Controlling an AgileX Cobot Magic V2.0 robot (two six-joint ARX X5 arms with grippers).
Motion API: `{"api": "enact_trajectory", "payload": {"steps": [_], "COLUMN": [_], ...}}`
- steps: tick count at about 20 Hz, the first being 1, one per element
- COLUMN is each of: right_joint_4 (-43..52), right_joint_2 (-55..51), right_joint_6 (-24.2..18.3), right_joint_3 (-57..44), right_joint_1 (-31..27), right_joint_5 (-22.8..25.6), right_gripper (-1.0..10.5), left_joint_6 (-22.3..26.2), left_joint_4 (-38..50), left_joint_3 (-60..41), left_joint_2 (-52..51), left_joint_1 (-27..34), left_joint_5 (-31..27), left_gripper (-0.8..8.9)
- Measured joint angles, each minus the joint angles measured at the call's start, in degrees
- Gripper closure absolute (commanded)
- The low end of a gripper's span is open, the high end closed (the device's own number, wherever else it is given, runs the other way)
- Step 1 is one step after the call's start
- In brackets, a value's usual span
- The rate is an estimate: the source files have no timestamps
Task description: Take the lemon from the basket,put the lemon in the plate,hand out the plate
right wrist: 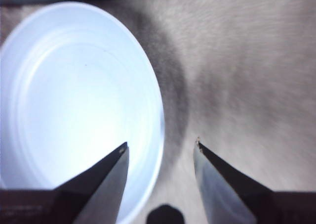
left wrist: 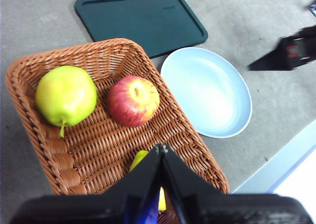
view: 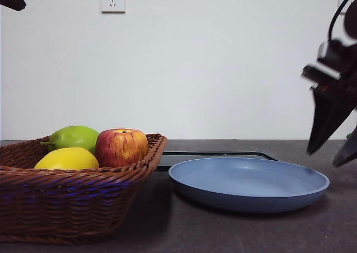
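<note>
The right gripper [right wrist: 159,145], jaws part open, is probably straddling the plate [right wrist: 74,85] rim; the lemon [view: 67,159] is waiting.

The smooth yellow oval lemon [left wrist: 139,160] is mostly hidden behind the left gripper [left wrist: 161,147] in the left wrist view. The right gripper [view: 334,149] is motion-blurred in the front view, and the brown woven wicker basket [view: 67,200] is cut by the picture's edge.

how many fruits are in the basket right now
3, all in the brown woven wicker basket: the green pear at one end, the red-yellow apple beside it, the yellow lemon nearer the front, partly hidden in the left wrist view. All show in the front view.
</note>
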Motion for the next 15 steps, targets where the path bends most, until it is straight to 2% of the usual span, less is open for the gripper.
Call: {"api": "enact_trajectory", "payload": {"steps": [4, 8, 12, 13, 15], "right_joint_4": [3.19, 3.3, 3.43, 3.34, 2.1], "right_joint_2": [5.68, 6.58, 6.56, 6.45, 5.25], "right_joint_6": [1.07, 1.57, 2.56, 2.99, 3.43], "right_joint_3": [0.0, 0.02, 0.04, 0.04, 0.04], "right_joint_1": [2.05, 2.08, 1.79, 1.75, 1.73], "right_joint_5": [-0.04, 0.13, -0.02, -0.02, 0.17], "right_gripper": [7.4, 9.4, 9.4, 9.4, 9.4], "left_joint_6": [0.0, 0.02, 0.02, 0.0, -0.22], "left_joint_4": [0.0, 0.0, 0.0, 0.0, -0.46], "left_joint_3": [0.0, 0.0, 0.0, 0.0, 0.0], "left_joint_2": [0.0, 0.0, 0.0, 0.0, 0.0], "left_joint_1": [-0.04, -0.04, -0.04, -0.04, -0.04], "left_joint_5": [0.0, 0.0, 0.0, 0.11, 0.28], "left_gripper": [8.06, 8.05, 8.03, 7.91, 6.45]}}
